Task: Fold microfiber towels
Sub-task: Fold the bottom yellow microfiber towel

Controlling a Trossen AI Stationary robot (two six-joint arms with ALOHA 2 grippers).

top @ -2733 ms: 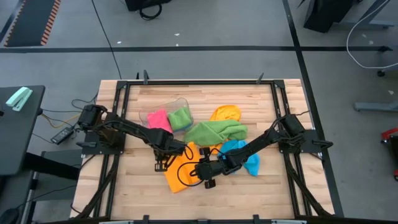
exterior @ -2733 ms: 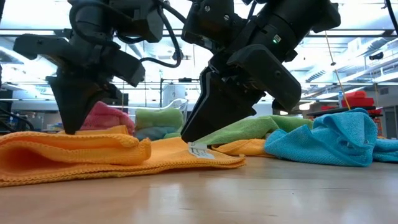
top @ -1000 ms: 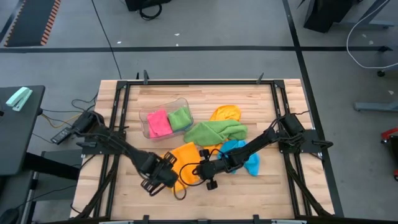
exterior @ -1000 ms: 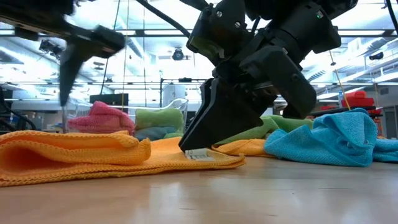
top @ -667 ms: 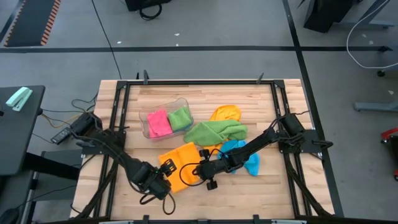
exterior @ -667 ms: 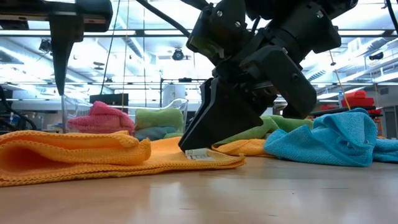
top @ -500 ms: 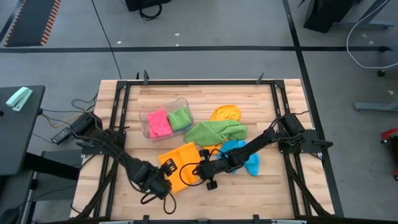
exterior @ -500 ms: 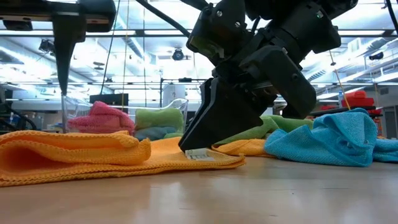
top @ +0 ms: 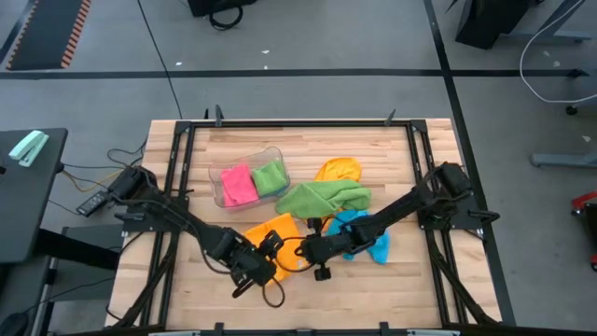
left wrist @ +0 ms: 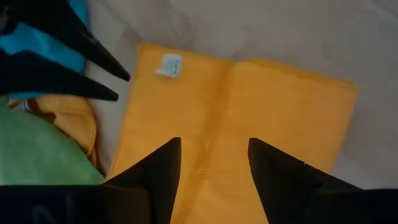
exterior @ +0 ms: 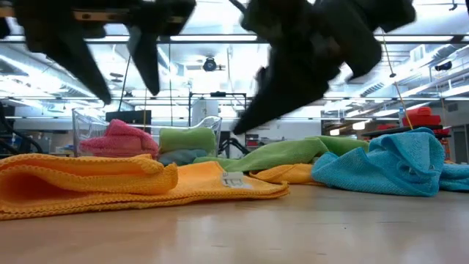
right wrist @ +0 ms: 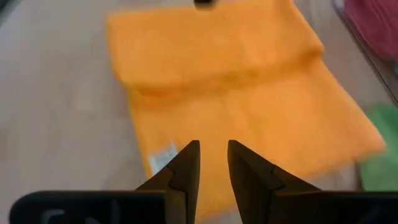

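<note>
Desk (top: 410, 280) of pale wood is carrying loose cloths near its centre. Compared with a moment ago, the right claw (exterior: 253, 121) is now lifting clear of the orange towel (top: 280, 245), no longer pressing its tagged corner, its fingers standing a little apart and holding nothing. The left claw (top: 259, 264) is now lying over the orange towel's near edge, where before it was off to the towel's left; it is narrowing from wide, still parted, gripping nothing. The orange towel itself is lying folded as before, one thick fold at its left in the low view. A green towel (top: 322, 198) is lying just behind it, a blue towel (top: 366, 233) to its right, a second orange cloth (top: 338, 171) farther back. The clear tub (top: 244, 177) is holding a pink towel (top: 238, 185) and a smaller green towel (top: 270, 177), side by side.
</note>
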